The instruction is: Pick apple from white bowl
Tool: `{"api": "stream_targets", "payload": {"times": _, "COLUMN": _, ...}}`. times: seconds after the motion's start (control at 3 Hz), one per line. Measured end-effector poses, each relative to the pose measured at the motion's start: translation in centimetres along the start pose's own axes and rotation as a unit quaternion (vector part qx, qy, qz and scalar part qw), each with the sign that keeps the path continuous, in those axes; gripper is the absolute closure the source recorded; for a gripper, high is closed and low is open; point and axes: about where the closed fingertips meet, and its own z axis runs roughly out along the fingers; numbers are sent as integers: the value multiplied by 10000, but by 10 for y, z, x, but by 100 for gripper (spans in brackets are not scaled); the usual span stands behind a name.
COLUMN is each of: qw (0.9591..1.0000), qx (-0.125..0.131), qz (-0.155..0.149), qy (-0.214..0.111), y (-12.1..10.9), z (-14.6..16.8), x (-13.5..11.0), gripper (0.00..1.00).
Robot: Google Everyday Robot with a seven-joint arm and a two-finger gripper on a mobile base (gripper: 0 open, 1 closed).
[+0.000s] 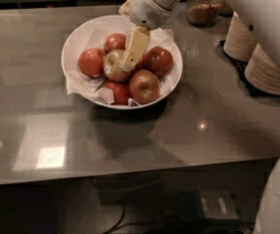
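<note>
— Where is the apple (111,68) found?
— Inside the white bowl (81,30), at its middle, among red apples (144,86).
— And the gripper (128,66)?
— It is set against the apple; it is open, not gripping it.

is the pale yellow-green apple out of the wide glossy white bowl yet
No, the apple sits in the bowl with the gripper over it.

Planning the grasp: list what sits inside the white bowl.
Crumpled white paper lines the white bowl; red apples surround the pale apple, the gripper over it. Anything beneath the fruit is hidden.
</note>
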Motion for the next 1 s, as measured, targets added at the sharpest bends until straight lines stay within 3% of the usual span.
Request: {"api": "stream_targets", "payload": {"times": 1.0, "qw": 9992, "qx": 63, "qz": 248, "qy": -313, "y": 33, "z": -20, "x": -15, "gripper": 0}}
